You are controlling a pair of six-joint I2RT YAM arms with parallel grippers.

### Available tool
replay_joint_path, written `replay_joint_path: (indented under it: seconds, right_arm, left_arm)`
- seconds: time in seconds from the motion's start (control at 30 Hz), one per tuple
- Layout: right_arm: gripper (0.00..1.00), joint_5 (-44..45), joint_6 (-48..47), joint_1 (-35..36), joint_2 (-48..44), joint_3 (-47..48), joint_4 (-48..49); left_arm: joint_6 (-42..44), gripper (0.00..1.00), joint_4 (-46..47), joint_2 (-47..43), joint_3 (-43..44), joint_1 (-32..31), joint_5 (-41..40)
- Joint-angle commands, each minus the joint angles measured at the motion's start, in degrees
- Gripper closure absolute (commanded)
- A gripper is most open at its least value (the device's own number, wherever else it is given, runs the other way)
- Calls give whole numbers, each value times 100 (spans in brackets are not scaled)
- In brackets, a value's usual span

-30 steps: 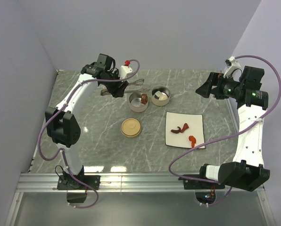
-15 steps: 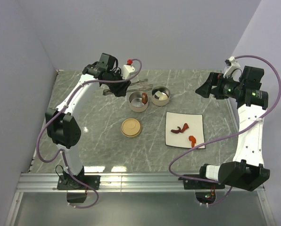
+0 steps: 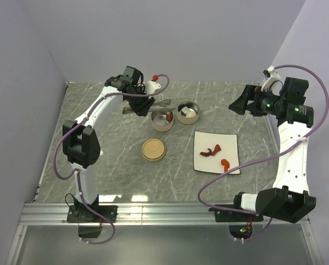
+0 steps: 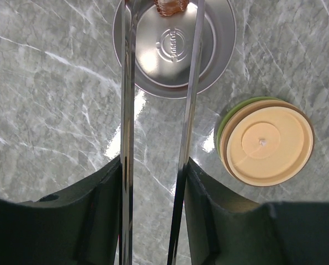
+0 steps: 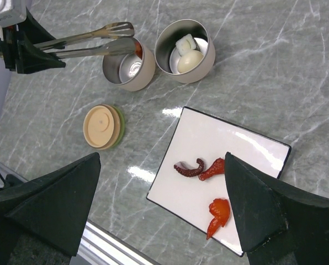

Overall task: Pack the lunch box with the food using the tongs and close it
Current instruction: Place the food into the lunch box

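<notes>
Left arm [image 3: 95,116]: elbow's swung in toward the middle of the top view since a sec ago, and the tongs [image 4: 127,110] now reach over the left tin [image 5: 132,81]
Worktop [image 3: 115,160]: grey marble
Plate [image 5: 208,138]: white, right of centre, red curved bits [image 5: 200,167] on it
Right hand [image 3: 239,104]: spread wide at upper right, holding nothing
Left hand [image 3: 142,105]: pinching the tongs' two arms
Right tin [image 5: 195,74]: egg-like ball [image 5: 189,61] and white piece [image 5: 185,41] inside
Lid [image 5: 101,126]: tan, below the left tin
Sausage [image 4: 170,5]: brown, between the tong tips at the left tin's rim; can't tell if it's gripped

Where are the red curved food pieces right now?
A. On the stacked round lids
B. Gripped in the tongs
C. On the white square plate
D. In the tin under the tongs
C: the red pieces all lie on the white plate.
</notes>
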Motion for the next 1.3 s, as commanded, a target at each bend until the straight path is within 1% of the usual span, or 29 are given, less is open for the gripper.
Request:
replay_joint_path:
  seconds: [0.0, 0.33, 0.43, 0.6, 0.83, 1.0, 1.03, 1.07, 1.17, 1.27]
  right_arm:
    - [0, -17, -44, -45, 31, 148, 40]
    - [0, 0, -35, -44, 13, 139, 40]
    - [0, 9, -35, -45, 13, 130, 40]
    - [0, 9, -18, -45, -13, 104, 57]
    - [0, -8, -18, -36, -22, 121, 40]
    - [0, -26, -18, -45, -40, 104, 40]
    - [0, -26, -18, -36, -40, 104, 40]
    - [0, -26, -27, -44, -48, 95, 40]
    - [0, -43, -9, -53, -57, 69, 57]
    - [0, -43, -18, -36, -57, 77, 57]
  left_arm:
    - [-44, 52, -31, 63, 346, -78, -107]
    - [44, 54, -234, 230, 434, -96, -292]
    - [52, 57, -269, 177, 346, -96, -274]
    - [52, 62, -164, -147, 4, -96, -292]
    - [0, 62, -32, -561, -445, -96, -327]
    - [-27, 57, 3, -833, -761, -96, -380]
    - [-44, 55, 4, -868, -805, -96, -397]
    - [-44, 50, 21, -947, -884, -96, -423]
    - [-71, 45, 65, -1097, -955, -87, -459]
    - [-114, 45, 4, -1176, -868, -87, -433]
